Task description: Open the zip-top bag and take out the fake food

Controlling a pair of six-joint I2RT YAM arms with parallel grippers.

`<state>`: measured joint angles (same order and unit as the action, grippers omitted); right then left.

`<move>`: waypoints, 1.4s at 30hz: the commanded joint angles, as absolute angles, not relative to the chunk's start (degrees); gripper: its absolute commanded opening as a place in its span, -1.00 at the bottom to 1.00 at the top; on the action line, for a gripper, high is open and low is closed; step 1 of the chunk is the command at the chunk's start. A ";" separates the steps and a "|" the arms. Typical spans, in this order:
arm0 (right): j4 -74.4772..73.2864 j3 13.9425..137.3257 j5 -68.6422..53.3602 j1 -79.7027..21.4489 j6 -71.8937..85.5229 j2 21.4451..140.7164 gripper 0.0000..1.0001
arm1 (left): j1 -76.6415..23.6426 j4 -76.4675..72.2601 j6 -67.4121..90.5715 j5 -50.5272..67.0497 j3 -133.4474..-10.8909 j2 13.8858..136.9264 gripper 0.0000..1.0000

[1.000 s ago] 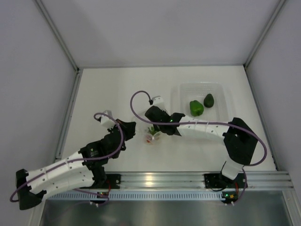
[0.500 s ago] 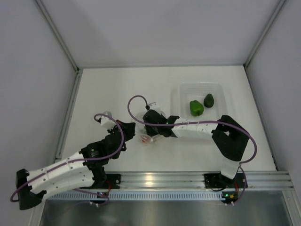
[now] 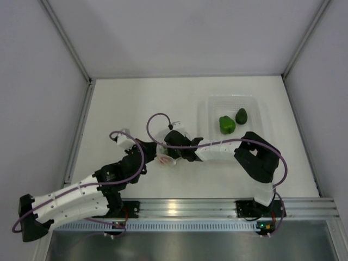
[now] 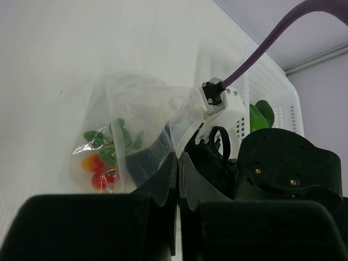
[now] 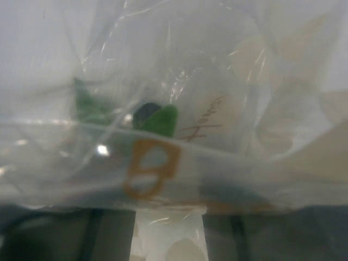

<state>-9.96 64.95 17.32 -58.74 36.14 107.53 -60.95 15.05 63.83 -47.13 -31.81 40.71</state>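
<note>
The zip-top bag [image 4: 136,111] lies crinkled on the table between the two grippers and also shows in the top view [image 3: 162,155]. My left gripper [image 4: 178,159] is shut on the bag's near edge. Red tomatoes [image 4: 99,173] on a green sprig [image 4: 111,140] lie inside it. My right gripper [image 3: 169,148] is pushed into the bag's mouth, with one dark finger showing through the film. In the right wrist view the bag film [image 5: 174,65] fills the frame, the sprig [image 5: 159,117] is behind it, and the fingers [image 5: 70,234] stand apart. The pepper [image 3: 227,124] and avocado [image 3: 241,115] lie in the tray. The peach is not in view.
A rigid clear tray [image 3: 215,106] stands at the back right and also shows in the left wrist view [image 4: 274,89]. White enclosure walls ring the table. A purple cable [image 3: 151,124] loops over the right wrist.
My right gripper has moved left, up to the bag and the left gripper, and its arm has folded more. The bag has shifted slightly left. The left arm has barely moved.
</note>
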 commanded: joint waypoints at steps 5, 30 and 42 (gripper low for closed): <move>5.00 57.48 18.90 -58.01 40.52 101.87 -0.15 | -60.91 13.89 66.00 -47.99 -30.24 39.29 -1.00; 12.30 63.98 20.04 -57.48 41.75 113.81 -0.36 | -60.91 13.62 70.93 -46.23 -28.30 41.04 -1.00; 16.78 58.72 21.88 -57.39 39.20 107.42 -1.00 | -60.91 13.71 70.49 -47.72 -27.42 39.55 -1.00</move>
<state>13.82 60.75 19.90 -57.95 40.25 111.96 -60.95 15.00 70.00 -46.37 -27.77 40.34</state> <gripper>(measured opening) 0.016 0.022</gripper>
